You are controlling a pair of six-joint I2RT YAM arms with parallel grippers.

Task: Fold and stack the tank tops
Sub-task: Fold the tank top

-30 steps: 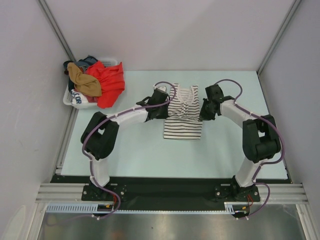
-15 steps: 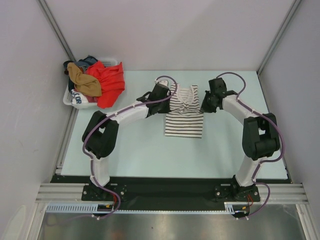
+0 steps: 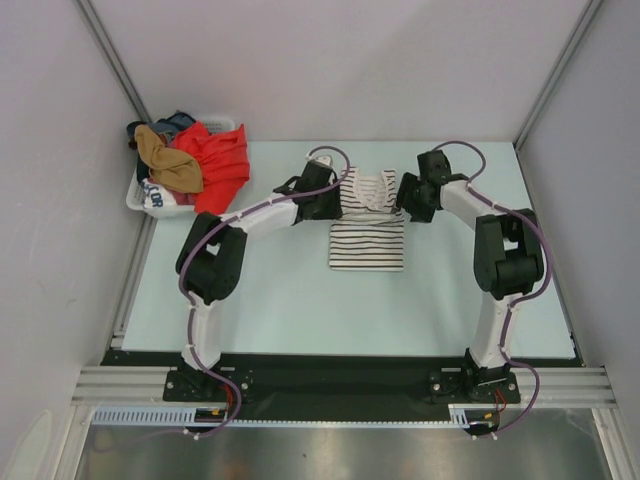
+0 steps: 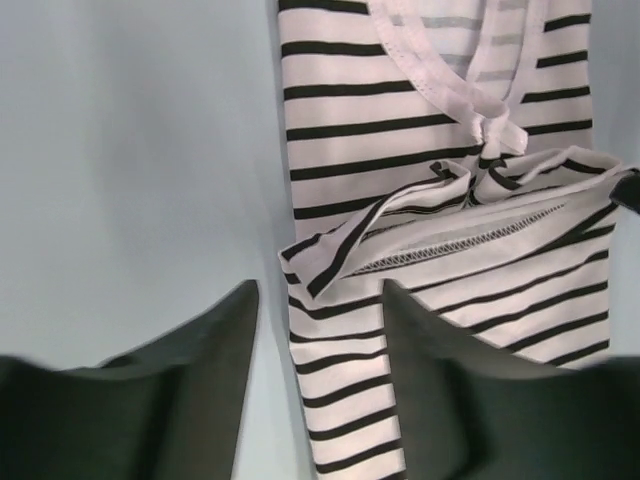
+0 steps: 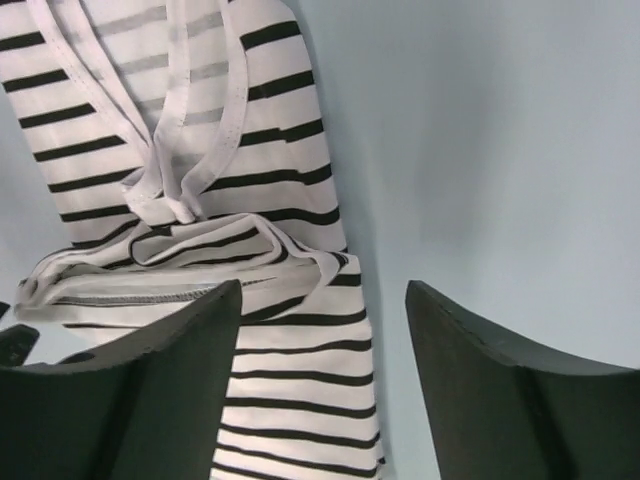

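1. Top external view: well left of the striped tank top (image 3: 368, 240), the white laundry basket (image 3: 140, 207) sits at the far-left corner of the tabletop (image 3: 280, 300), heaped with clothes.
2. The tan-brown tank top (image 3: 172, 168) lies crumpled on that heap. A red garment (image 3: 222, 165) is just beside it, on the side nearer the striped tank top.
3. My left jaws sit at the striped tank top's left edge. The left wrist view shows them parted and clamping nothing, with the cloth's edge lying below the gap.
4. The striped tank top lies flat on the tabletop between my two sets of jaws, neckline at its far end. A hemmed edge (image 4: 470, 235) is folded across it just under the neckline.
5. My right jaws sit at the striped tank top's right edge, spread wide and grasping nothing, with the cloth beneath them.
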